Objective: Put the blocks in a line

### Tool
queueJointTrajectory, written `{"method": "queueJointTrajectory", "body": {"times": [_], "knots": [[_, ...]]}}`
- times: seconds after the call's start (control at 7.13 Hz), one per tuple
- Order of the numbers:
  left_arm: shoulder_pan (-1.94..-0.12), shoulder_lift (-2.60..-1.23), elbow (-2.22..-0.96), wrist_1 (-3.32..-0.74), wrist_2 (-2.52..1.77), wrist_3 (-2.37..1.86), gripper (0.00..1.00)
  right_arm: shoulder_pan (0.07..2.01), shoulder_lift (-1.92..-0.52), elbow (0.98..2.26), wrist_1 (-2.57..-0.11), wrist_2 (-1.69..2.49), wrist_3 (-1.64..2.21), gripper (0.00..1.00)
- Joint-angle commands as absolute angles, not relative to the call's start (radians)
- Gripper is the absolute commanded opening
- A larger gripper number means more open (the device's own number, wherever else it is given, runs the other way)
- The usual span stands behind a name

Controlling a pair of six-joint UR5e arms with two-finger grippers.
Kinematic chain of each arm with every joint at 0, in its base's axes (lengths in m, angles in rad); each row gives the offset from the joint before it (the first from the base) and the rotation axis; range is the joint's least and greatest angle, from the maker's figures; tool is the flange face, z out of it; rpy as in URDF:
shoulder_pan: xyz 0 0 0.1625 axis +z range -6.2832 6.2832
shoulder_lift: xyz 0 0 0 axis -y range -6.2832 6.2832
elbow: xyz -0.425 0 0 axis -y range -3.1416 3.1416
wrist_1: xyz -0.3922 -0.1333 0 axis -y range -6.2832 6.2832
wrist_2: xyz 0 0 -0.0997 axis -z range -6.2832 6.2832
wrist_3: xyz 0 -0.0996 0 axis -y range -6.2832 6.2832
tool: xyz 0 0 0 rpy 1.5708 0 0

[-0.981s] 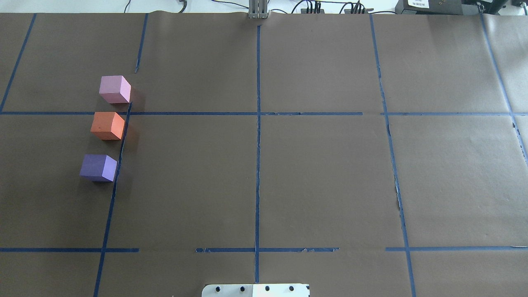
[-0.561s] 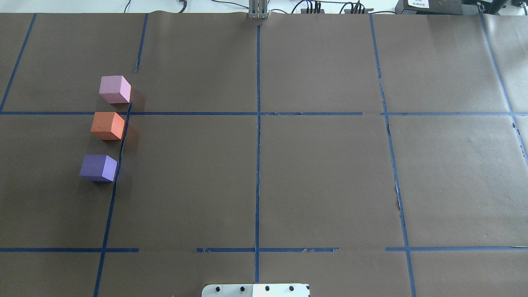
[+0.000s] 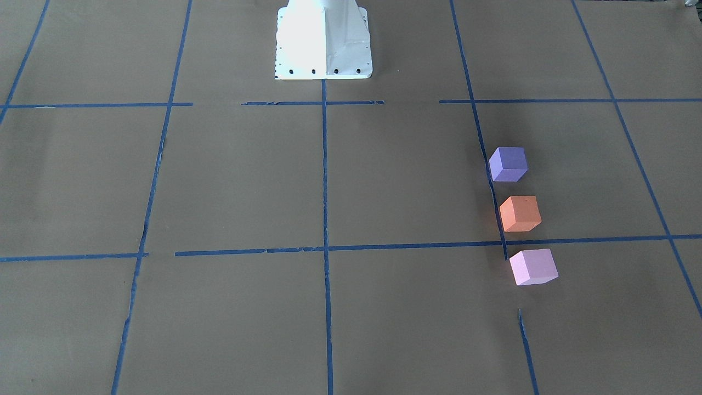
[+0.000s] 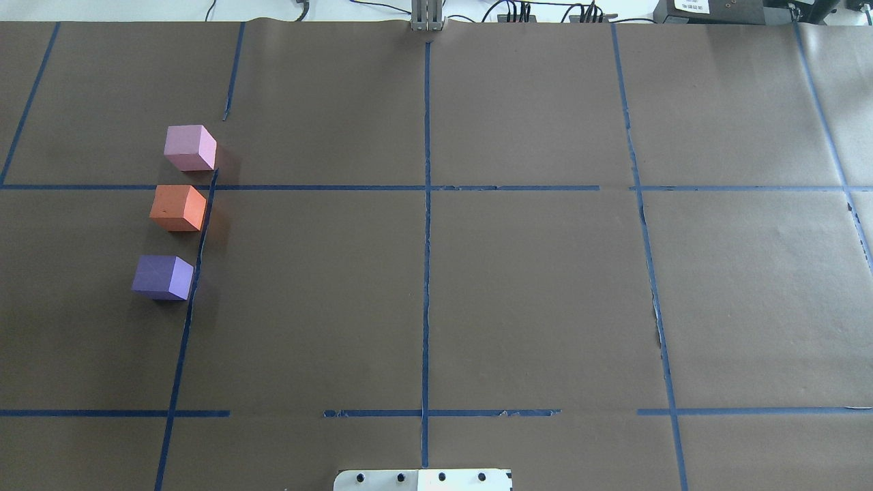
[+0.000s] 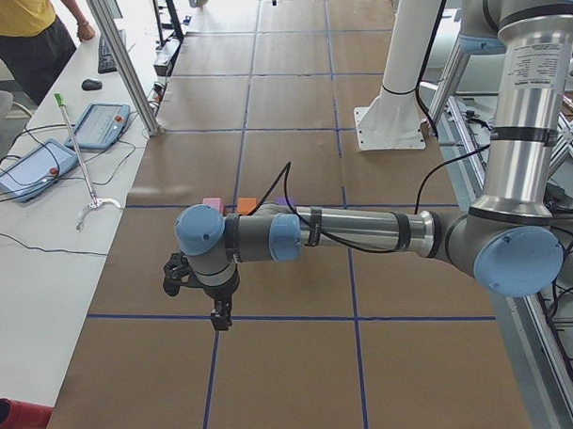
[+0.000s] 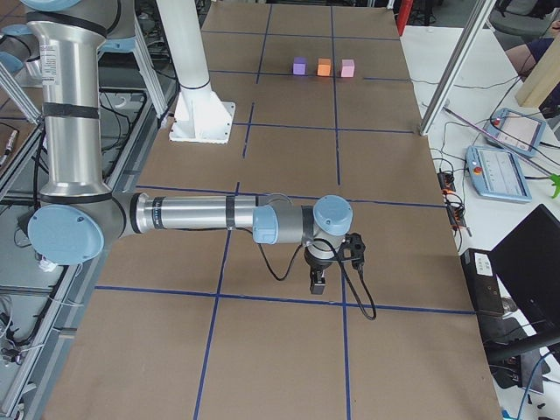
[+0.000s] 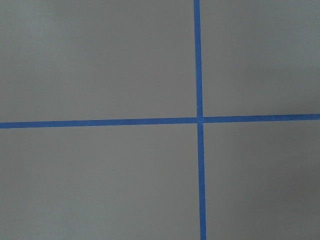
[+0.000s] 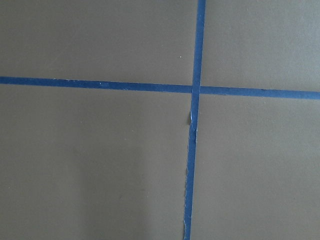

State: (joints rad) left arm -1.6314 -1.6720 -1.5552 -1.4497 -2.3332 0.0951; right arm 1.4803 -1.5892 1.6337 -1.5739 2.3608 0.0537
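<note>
Three cubes stand in a row on the brown paper at the table's left side: pink block farthest, orange block in the middle, purple block nearest the robot. They stand apart with small gaps. The front-facing view shows the same row: purple, orange, pink. My left gripper hangs over a tape line toward the table's left end, far from the blocks. My right gripper hangs likewise at the right end. I cannot tell whether either is open. Both wrist views show only paper and tape.
The robot's white base plate sits at the near middle edge. Blue tape lines grid the brown paper. A side bench holds tablets and cables, with a person in yellow behind it.
</note>
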Motion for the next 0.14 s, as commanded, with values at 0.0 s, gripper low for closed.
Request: {"method": "queueJointTrajectory", "body": {"times": [0.0], "knots": [[-1.632,-1.672,-1.548,-1.45,-2.333,0.095,1.0,1.48,-1.589,1.634,-1.575,2.361,0.054,1.0]]}}
